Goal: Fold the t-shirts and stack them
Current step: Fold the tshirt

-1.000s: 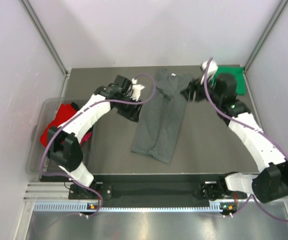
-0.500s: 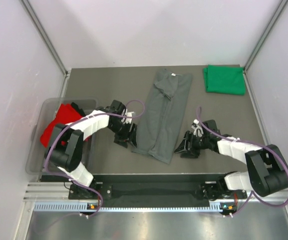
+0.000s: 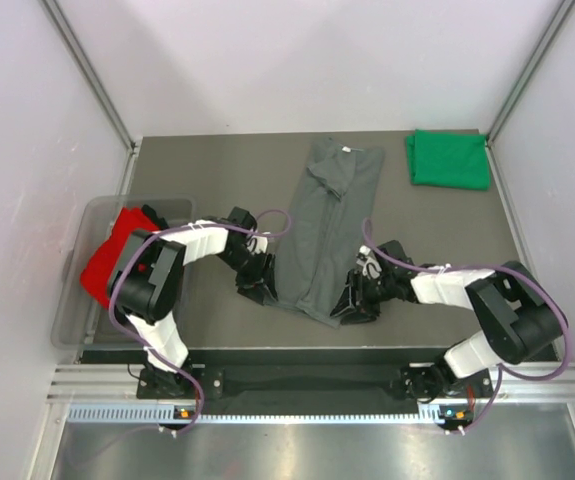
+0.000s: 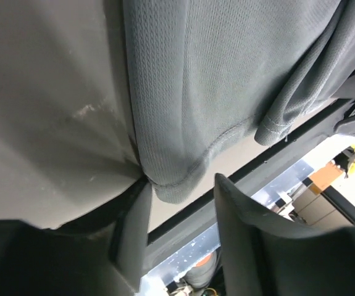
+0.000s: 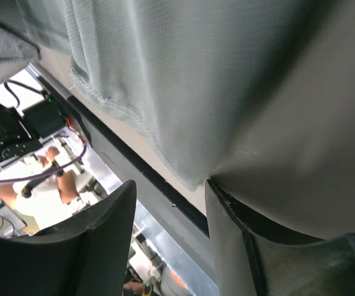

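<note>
A dark grey t-shirt point(image 3: 322, 230), folded lengthwise into a long strip, runs from the back of the table toward the front. My left gripper point(image 3: 257, 285) sits low at its near left corner, and my right gripper point(image 3: 350, 303) at its near right corner. In the left wrist view the hem corner of the grey shirt point(image 4: 214, 80) lies between the open fingers of the left gripper point(image 4: 182, 185), against the left finger. In the right wrist view the corner of the grey shirt point(image 5: 183, 80) touches the right finger of the open right gripper point(image 5: 170, 185). A folded green t-shirt point(image 3: 449, 158) lies at the back right.
A clear plastic tub point(image 3: 72, 300) stands on the table's left end with a red t-shirt point(image 3: 102, 265) and something dark inside. The table's front edge point(image 3: 297, 350) runs just below both grippers. Purple cables loop over both arms.
The right arm came from the back of the table and the left from its middle, down to the near end of the grey shirt. Over the last half second each gripper slid inward onto a hem corner.
</note>
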Tool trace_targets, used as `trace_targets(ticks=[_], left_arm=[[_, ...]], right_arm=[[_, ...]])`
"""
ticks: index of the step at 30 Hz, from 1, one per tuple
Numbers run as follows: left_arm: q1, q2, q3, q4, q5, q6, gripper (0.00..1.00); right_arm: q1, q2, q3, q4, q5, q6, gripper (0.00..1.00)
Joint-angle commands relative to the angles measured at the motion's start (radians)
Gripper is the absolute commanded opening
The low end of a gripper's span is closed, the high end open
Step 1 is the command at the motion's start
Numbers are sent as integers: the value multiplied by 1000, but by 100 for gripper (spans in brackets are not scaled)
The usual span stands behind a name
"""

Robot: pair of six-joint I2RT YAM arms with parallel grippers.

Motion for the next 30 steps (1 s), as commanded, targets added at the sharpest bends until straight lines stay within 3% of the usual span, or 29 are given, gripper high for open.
trace_targets(ticks=[1,6,11,15,16,30], left_arm=[[-1,28,16,50,9,3,49],[0,32,35,51,24,9,37],[0,15,30,44,15,20,19],[0,0,38,45,15,31,8],[0,-5,48,42,16,34,0],[0,-66,311,-27,23,126,0]], right_arm=[[45,44,15,-6,76,9,49],[58,35,9,-20,98,11,43],[47,13,6,-20,113,-4,31],[7,0,17,-15,131,-29,0],[-5,-5,18,-11,130,-38,0],[-250,-345,54,-18,44,-123,0]])
